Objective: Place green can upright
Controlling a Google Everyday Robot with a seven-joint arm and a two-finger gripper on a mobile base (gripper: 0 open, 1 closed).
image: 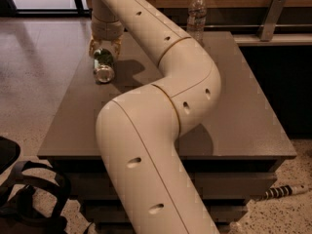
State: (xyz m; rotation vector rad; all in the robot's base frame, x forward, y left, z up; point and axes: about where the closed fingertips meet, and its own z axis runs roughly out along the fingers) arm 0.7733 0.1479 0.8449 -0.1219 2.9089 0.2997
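The green can lies tilted near the far left corner of the grey-brown table. Its silver end faces the camera. My gripper comes down from above at the can's far end. Its fingers sit on either side of the can and are opening. My cream arm sweeps from the bottom centre across the table up to the gripper and hides much of the table's middle.
A clear plastic water bottle stands upright at the table's far edge. A metal bracket leans on the ledge at back right. A black chair base is on the floor at lower left. A striped cable is at lower right.
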